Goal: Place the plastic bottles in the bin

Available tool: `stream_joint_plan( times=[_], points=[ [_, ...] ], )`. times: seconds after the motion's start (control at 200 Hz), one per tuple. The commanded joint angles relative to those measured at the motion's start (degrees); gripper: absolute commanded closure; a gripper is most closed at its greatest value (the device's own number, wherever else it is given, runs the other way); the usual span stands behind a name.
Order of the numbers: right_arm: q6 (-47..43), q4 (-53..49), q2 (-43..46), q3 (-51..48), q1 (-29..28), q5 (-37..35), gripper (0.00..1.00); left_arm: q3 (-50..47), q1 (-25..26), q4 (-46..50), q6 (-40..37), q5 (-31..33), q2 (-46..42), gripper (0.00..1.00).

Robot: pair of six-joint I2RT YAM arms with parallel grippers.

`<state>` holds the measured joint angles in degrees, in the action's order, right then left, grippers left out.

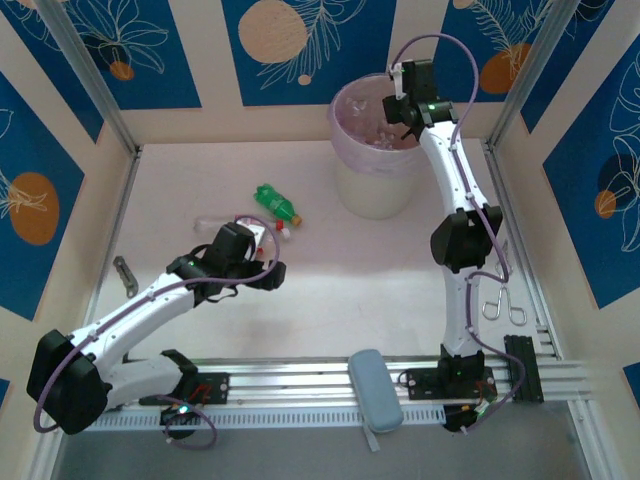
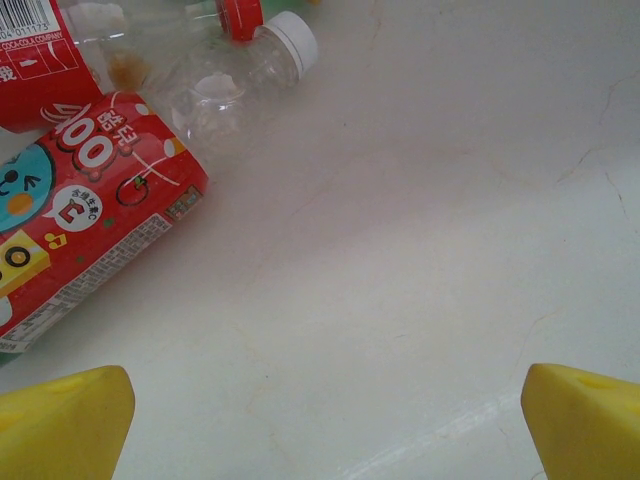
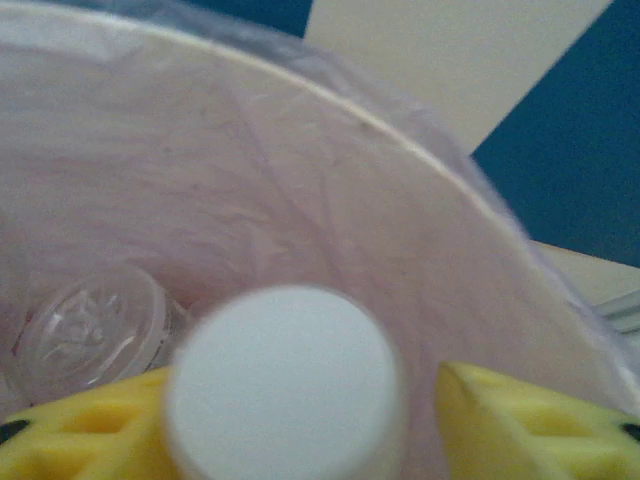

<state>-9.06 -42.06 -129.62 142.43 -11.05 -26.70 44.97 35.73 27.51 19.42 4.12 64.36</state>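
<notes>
1. In the left wrist view, at 10 o'clock, a red-labelled bottle (image 2: 90,220) shows big white letters like "Qoo" and cartoon faces.
2. At 11 o'clock a second red label (image 2: 35,75) reads "COCA-COLA COMPANY".
3. The left gripper (image 2: 325,405) sits low over the table, jaws wide apart and empty.
4. The right arm reaches to 1 o'clock, with the right gripper (image 3: 300,420) over the bin (image 1: 375,190).
5. A white-capped bottle (image 3: 285,380) sits between its fingers; whether it is held is unclear.

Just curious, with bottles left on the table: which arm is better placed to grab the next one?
Left. The left gripper, open, hovers by the red-labelled bottle; the right gripper is far off over the bin.
</notes>
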Motion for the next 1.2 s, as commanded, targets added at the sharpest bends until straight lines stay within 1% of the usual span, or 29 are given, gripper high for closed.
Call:
stream_joint_plan(
  times=[0.0, 0.125, 0.175, 0.265, 0.295, 0.42, 0.56, 0.65, 0.73, 0.83, 0.89, 0.935, 1.005, 1.08, 1.195],
  points=[
    [1.7, -2.0, -0.9, 3.2, -0.5, 2.5, 0.31, 2.1, -0.6, 0.4, -0.6, -0.7, 0.2, 0.01],
    [2.6, -4.1, 0.0, 5.8, -0.3, 3.8, 0.22, 2.7, -0.8, 0.9, -1.3, -0.5, 0.6, 0.01],
    [3.4, -5.0, 0.8, 6.9, -0.1, 4.9, 0.18, 3.1, -0.9, 1.4, -1.7, -0.2, 0.8, 0.00],
    [5.3, -6.6, 2.7, 8.0, 0.4, 7.4, 0.15, 3.9, -1.3, 1.9, -2.7, 0.0, 1.5, 0.00],
    [5.9, -7.0, 3.4, 8.1, 0.6, 8.2, 0.12, 4.1, -1.4, 2.1, -3.0, -0.1, 1.8, 0.00],
    [7.3, -8.2, 6.5, 8.3, 1.0, 10.5, 0.11, 5.3, -2.1, 2.6, -4.4, -0.2, 3.1, 0.00],
    [9.0, -12.0, 9.6, 8.0, 1.4, 12.2, 0.11, 6.1, -3.6, 2.8, -6.5, -0.1, 4.4, 0.00],
    [9.9, -14.6, 12.6, 5.9, 1.4, 14.0, 0.11, 7.6, -5.0, 4.6, -9.2, 0.0, 6.0, 0.00],
    [11.3, -14.6, 17.3, 0.1, 1.6, 16.4, 0.11, 9.8, -6.1, 7.1, -12.6, 0.3, 8.0, 0.00],
    [14.2, -11.6, 25.6, -11.7, 2.2, 21.5, 0.11, 12.2, -7.6, 9.2, -16.3, 0.9, 11.0, 0.00],
    [15.6, -8.9, 30.9, -19.9, 2.5, 23.6, 0.11, 12.2, -9.3, 8.0, -18.3, 1.1, 12.1, 0.00],
    [16.6, -7.1, 34.8, -26.6, 2.8, 24.7, 0.11, 11.9, -11.0, 6.4, -19.7, -0.4, 12.9, 0.00],
    [18.1, -5.7, 40.3, -34.2, 3.4, 25.4, 0.11, 12.4, -12.9, 5.5, -21.9, -2.1, 14.5, 0.00],
    [20.0, -4.2, 46.4, -42.2, 4.3, 25.6, 0.11, 12.8, -13.8, 5.3, -25.1, -3.4, 16.5, 0.00],
    [23.1, -2.6, 54.7, -52.7, 5.6, 28.1, 0.11, 12.3, -15.1, 3.9, -28.9, -4.5, 18.8, 0.00]
  ],
)
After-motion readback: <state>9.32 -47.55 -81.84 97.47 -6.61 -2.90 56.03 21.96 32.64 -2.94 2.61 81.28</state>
